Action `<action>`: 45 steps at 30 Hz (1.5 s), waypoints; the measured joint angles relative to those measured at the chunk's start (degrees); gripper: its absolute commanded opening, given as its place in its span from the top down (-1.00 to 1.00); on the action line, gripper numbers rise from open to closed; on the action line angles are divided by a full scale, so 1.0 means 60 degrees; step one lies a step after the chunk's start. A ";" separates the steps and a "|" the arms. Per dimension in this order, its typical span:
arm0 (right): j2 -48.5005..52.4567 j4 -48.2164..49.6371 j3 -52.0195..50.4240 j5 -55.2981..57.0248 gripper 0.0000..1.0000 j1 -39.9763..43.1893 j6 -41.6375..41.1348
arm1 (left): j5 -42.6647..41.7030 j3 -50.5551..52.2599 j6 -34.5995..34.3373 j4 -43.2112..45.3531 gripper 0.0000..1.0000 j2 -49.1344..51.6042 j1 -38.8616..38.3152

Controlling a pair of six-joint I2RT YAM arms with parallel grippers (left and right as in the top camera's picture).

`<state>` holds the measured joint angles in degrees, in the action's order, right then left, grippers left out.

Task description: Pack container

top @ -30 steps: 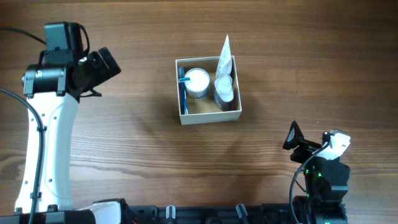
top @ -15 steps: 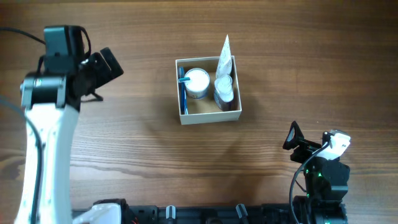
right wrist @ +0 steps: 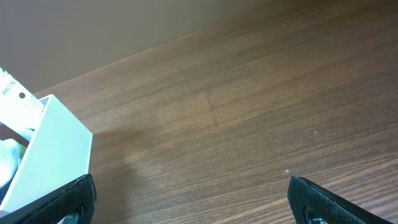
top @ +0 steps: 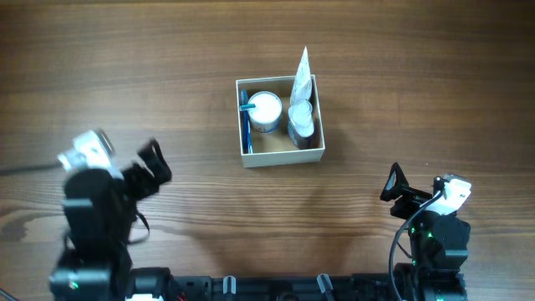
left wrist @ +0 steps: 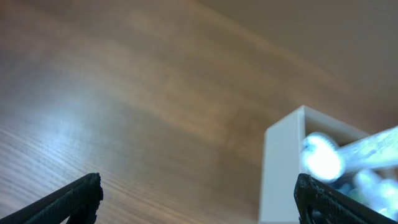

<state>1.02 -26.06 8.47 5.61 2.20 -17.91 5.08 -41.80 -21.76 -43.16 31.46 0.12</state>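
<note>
The container (top: 282, 155) is a square white-walled box with a tan floor, at the table's middle back. Inside it are a round white-lidded jar (top: 265, 110), a blue toothbrush (top: 246, 121), a clear bottle (top: 301, 122) and a white tube (top: 302, 75) that sticks out over the back wall. My left gripper (top: 155, 170) is open and empty at the front left, far from the container, whose corner shows in the left wrist view (left wrist: 281, 168). My right gripper (top: 391, 186) is open and empty at the front right; the container's wall shows in the right wrist view (right wrist: 53, 155).
Bare wooden table (top: 418, 92) lies all around the container. The arm bases stand along the front edge.
My left arm has pulled back from the far left to the front left edge. The right arm and the container's contents have not moved.
</note>
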 measured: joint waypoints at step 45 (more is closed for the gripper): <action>-0.0011 0.0004 0.0000 -0.0004 -0.99 0.0000 0.0000 | -0.0576 0.5479 0.0004 0.1650 -0.99 -0.5111 -0.0004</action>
<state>0.95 -26.04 8.47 5.58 2.20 -17.91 1.63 -8.93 -21.74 -33.26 0.80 0.10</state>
